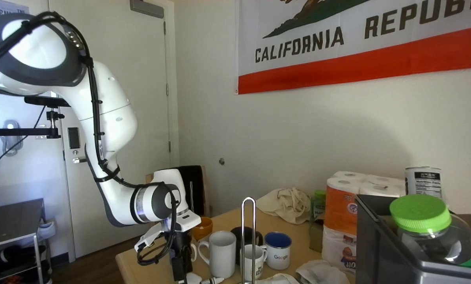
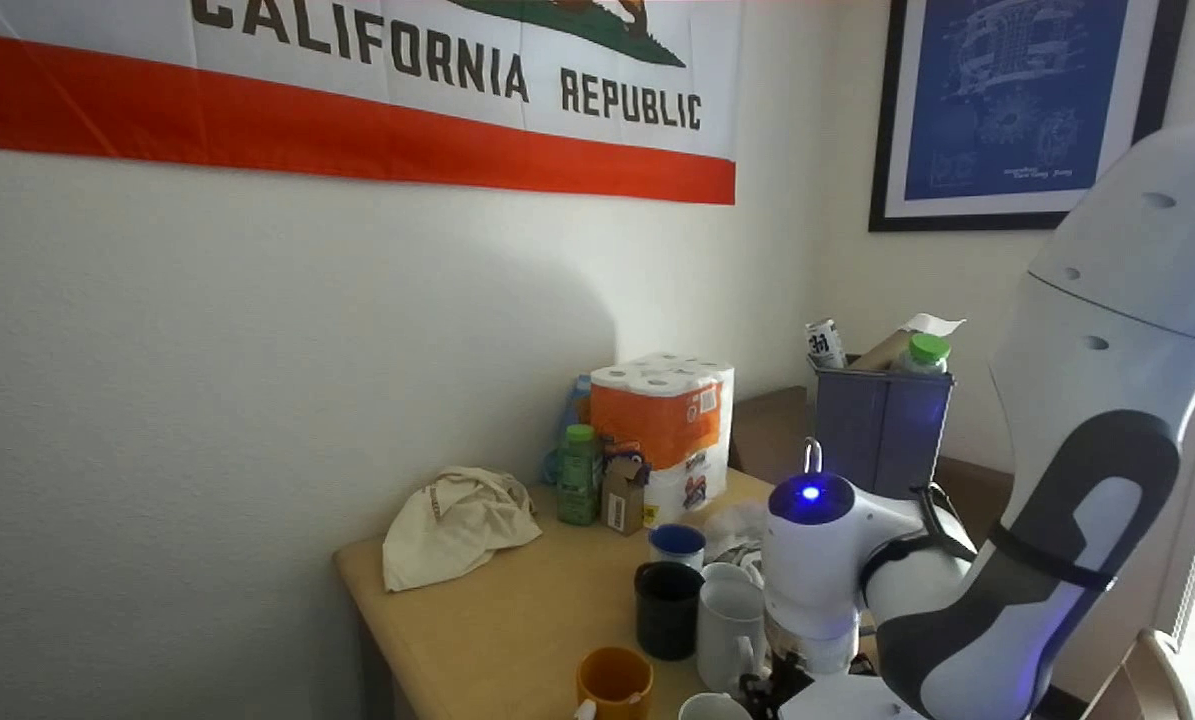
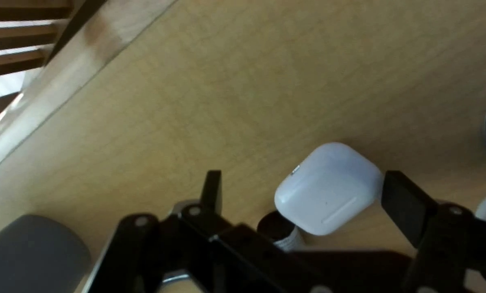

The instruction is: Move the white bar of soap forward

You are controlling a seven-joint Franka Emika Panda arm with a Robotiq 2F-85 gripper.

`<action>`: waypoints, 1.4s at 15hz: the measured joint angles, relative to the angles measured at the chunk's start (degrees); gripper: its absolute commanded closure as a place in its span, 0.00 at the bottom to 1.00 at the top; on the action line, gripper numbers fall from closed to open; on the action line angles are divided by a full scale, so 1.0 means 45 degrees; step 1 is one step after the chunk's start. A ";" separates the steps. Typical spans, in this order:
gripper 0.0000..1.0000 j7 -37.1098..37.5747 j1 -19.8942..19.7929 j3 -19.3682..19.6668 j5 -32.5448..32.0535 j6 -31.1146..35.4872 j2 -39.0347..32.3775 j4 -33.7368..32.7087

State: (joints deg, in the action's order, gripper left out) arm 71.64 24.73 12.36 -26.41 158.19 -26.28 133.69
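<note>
The white bar of soap [image 3: 328, 191] is a low, rounded white block lying flat on the wooden table in the wrist view. My gripper [image 3: 303, 181] is open, with one finger on each side of the soap. The right finger overlaps or meets the soap's right edge; I cannot tell if they touch. A wide gap separates the left finger from the soap. In an exterior view my gripper [image 1: 183, 272] points down at the table beside the mugs, and a white piece at its tips [image 1: 194, 278] looks like the soap. In the remaining exterior view the fingertips are out of frame.
A small dark-capped vial [image 3: 276, 226] stands by the soap's lower left. A grey cup [image 3: 35, 254] is at lower left. A tall white mug [image 1: 222, 254], black mug [image 2: 668, 612], Google mug [image 1: 278, 252] and orange mug [image 2: 614, 680] stand near the gripper. A metal loop [image 1: 248, 205] rises in front.
</note>
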 measured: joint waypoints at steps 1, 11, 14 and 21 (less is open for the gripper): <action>0.00 0.0249 0.0115 0.0140 -0.0040 0.0132 -0.0025 -0.0002; 0.00 0.2192 0.0814 0.0802 -0.0144 0.0383 -0.0468 -0.0093; 0.00 0.2692 0.0990 0.0884 -0.0144 0.0383 -0.0611 -0.0142; 0.66 0.3193 0.1319 0.1147 -0.0233 0.0384 -0.0695 -0.0330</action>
State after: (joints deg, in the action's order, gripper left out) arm 86.01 30.66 17.52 -27.46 159.92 -29.40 132.21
